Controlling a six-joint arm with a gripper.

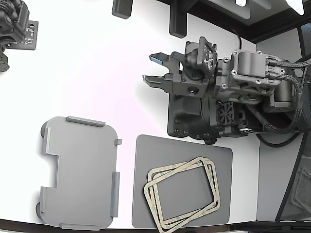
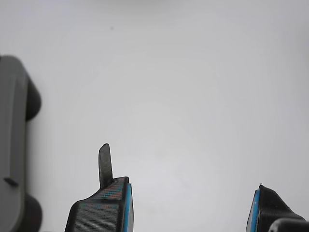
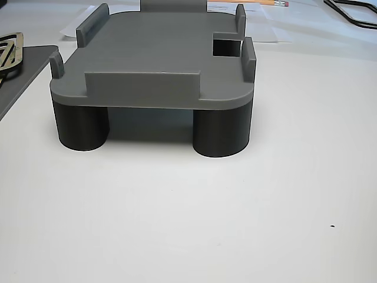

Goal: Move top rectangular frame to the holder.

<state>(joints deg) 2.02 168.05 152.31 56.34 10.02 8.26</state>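
Beige-tan rectangular frames lie stacked and slightly skewed on a dark grey mat (image 1: 150, 150) at the exterior view's lower right; the top rectangular frame (image 1: 177, 165) rests flat there. The light grey holder (image 1: 80, 172), with raised tabs and a stepped notch, stands to the left of the mat with nothing on it. My gripper (image 1: 154, 69) is open and holds nothing, above the white table beyond the mat and apart from the frames. The wrist view shows my gripper (image 2: 188, 212) over bare table with the holder's edge (image 2: 12, 145) to one side. The other view shows the holder (image 3: 153, 65) on dark round legs and a corner of a frame (image 3: 9, 47).
A second arm (image 1: 17, 26) sits at the exterior view's top left. Dark fixtures (image 1: 177, 19) stand along the far edge. My arm's dark base (image 1: 194, 116) stands just beyond the mat. A pencil (image 3: 274, 2) lies behind the holder in the other view.
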